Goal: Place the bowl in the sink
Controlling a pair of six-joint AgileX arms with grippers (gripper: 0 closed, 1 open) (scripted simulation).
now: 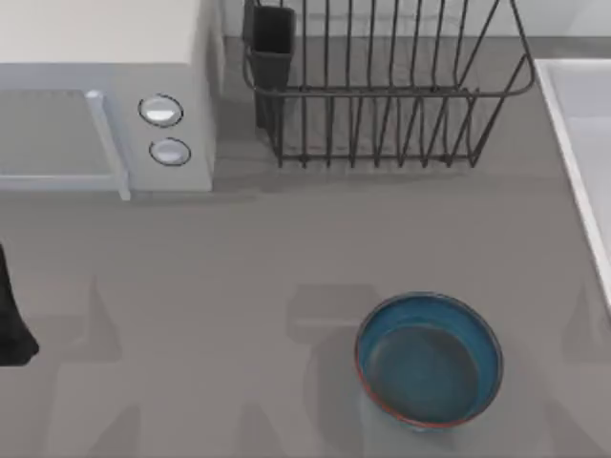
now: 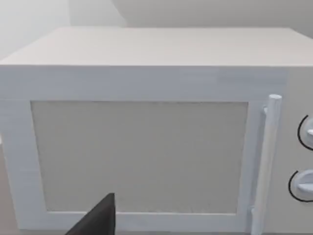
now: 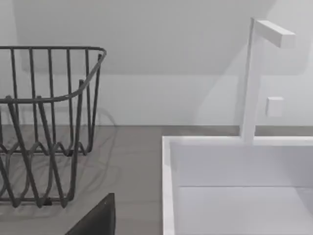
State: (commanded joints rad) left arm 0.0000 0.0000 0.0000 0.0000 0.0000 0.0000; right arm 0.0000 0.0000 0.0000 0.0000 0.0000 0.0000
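on the grey table [image 1: 191,286], one bowl [image 1: 430,360], one sink [image 1: 582,124] at right, pincer states untellable

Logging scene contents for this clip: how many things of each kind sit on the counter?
Round glossy blue-teal bowl with reddish-brown rim: 1
White boxy microwave with two round knobs: 1
Dark wire dish rack: 1
Pale grey-white rectangular sink with white faucet: 1
Total: 4
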